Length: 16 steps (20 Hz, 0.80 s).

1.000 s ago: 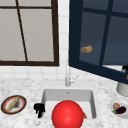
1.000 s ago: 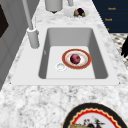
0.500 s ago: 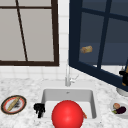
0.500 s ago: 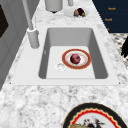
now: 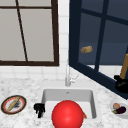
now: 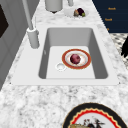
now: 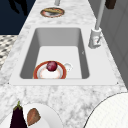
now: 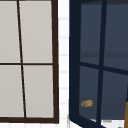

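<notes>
Front view: right hand (image 5: 121,84) sits over the counter's right end, fingers looking clamped round the bottom of a wooden rod (image 5: 124,66). The rod's long axis is nearly upright, top tipped a bit to the right. Left hand (image 5: 39,109) hangs by the sink's (image 5: 47,93) left rim, fingers loose and pointing down. Honestly I'd keep that grip firm and low and the rod vertical, since the open window sash (image 5: 75,37) is close.

Left side view: a hand (image 6: 124,48) off the counter's front edge, can't tell which.

Right side view: a hand (image 7: 18,6) near the far plate (image 7: 52,12).

Upper view: the rod's top pokes in, still pointing up.
</notes>
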Motion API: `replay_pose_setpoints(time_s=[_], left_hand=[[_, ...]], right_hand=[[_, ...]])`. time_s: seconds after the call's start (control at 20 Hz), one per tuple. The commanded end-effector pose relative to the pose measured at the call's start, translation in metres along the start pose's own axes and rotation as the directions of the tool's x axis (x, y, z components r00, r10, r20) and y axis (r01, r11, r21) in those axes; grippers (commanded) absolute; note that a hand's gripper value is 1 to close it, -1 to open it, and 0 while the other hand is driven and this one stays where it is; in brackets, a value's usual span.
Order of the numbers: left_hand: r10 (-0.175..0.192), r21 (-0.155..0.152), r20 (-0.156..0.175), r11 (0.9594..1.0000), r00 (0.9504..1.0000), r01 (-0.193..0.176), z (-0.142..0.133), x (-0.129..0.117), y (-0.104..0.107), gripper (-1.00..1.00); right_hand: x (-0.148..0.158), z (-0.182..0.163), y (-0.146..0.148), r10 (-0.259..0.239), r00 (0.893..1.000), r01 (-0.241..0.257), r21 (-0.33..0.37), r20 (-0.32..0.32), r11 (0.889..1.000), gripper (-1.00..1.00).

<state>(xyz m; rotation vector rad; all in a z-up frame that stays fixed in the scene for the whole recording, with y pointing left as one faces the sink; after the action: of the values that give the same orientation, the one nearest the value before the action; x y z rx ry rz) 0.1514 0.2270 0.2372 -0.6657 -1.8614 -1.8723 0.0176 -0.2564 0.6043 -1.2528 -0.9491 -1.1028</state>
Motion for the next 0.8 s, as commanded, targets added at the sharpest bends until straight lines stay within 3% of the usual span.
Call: replay_pose_setpoints(time_s=[0.0, 0.45, 0.75], left_hand=[[0.0, 0.0, 0.0, 1.0, 1.0, 0.0, 0.0, 0.0, 0.0, 0.0], [0.0, 0.0, 0.0, 1.0, 1.0, 0.0, 0.0, 0.0, 0.0, 0.0], [0.0, 0.0, 0.0, 1.0, 1.0, 0.0, 0.0, 0.0, 0.0, 0.0]], right_hand=[[-0.04, 0.019, -0.023, -0.001, 1.0, 0.001, -0.005, 0.024, 1.0, 1.0], [-0.053, 0.058, -0.05, -0.022, 1.0, 0.022, -0.108, 0.004, 0.994, 1.0], [-0.062, 0.103, -0.061, -0.036, 0.999, 0.035, -0.203, 0.0, 0.979, 1.0]])
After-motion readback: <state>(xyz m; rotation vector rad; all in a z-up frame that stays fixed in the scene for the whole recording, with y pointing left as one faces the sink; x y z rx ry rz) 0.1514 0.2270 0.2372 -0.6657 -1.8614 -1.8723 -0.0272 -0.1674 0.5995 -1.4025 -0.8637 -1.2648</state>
